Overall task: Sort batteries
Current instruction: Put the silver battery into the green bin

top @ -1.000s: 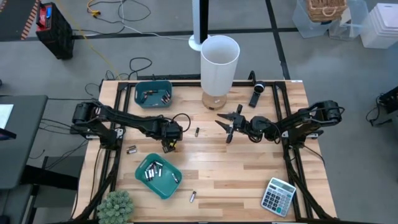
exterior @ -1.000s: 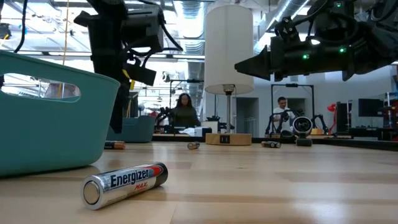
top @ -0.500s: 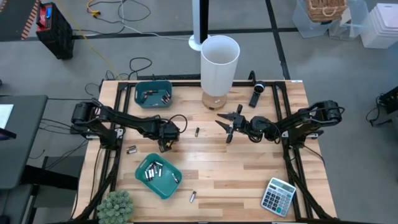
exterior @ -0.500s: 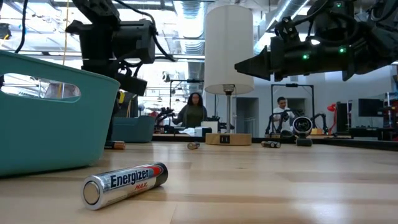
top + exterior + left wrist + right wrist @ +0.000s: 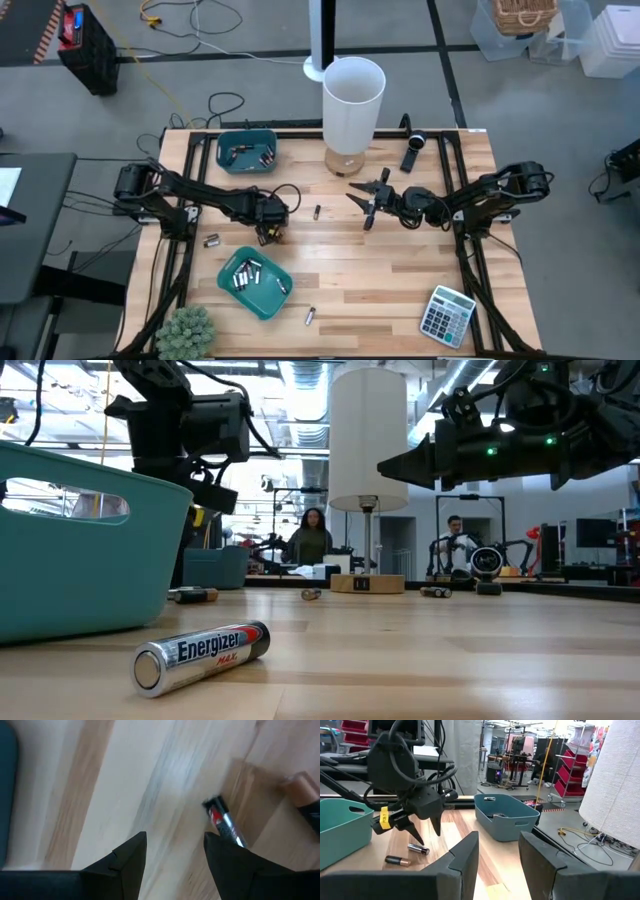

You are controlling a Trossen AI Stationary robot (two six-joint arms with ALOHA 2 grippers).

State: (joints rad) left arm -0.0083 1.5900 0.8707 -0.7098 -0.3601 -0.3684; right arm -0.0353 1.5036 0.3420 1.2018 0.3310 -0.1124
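Note:
Two batteries (image 5: 211, 240) lie on the wood left of my left gripper (image 5: 266, 237). The left wrist view shows a silver cell with a red band (image 5: 223, 822) just past my open left gripper (image 5: 175, 845), beside one fingertip, and a copper-coloured one (image 5: 301, 790) farther off. The right wrist view shows the left fingers above these two cells (image 5: 418, 849). Other batteries lie at mid-table (image 5: 316, 212) and near the front edge (image 5: 310, 315). My right gripper (image 5: 358, 205) stands open and level over mid-table, nothing between its fingers.
A teal bin (image 5: 247, 150) with a few batteries stands at the far left, and another (image 5: 255, 283) with several sits at the near left. A white lamp (image 5: 352, 100) is at the far middle. A black device (image 5: 413, 150), a calculator (image 5: 447, 315) and a plant (image 5: 187, 330) sit around the edges.
My left gripper has sunk a little and shifted toward the table's left edge, closer to the two batteries there, and is still moving. Its fingers stay open.

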